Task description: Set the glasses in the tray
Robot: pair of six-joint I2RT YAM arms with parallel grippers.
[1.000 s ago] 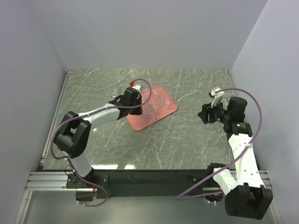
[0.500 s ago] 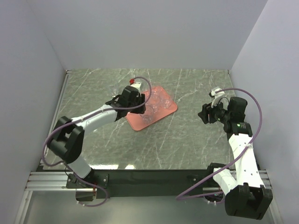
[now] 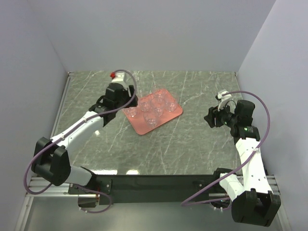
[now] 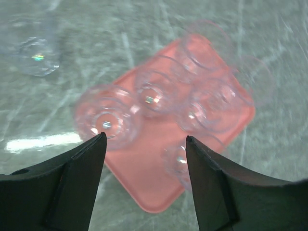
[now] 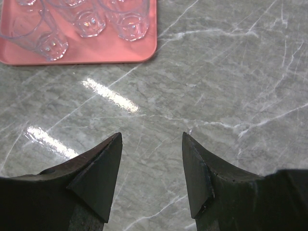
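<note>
Top: tray [image 3: 140, 126] holding six glasses [image 3: 158, 102] sits far-centre on bench [image 3: 192, 144], left end effector [image 3: 124, 98] at its left edge. Left wrist: it's spread, empty; seventh glass [image 4: 36, 55] stands on bench left of tray. Right wrist: right end effector [image 5: 151, 137] spread, empty.

A: What do the glasses [image 4: 107, 121] look like?
B: Clear and shiny. You can see right through them. The tray [image 4: 144, 183] is smooth pink plastic.
A: And the table [image 5: 226, 67]?
B: Like grey-green stone with white lines. It is glossy.
</note>
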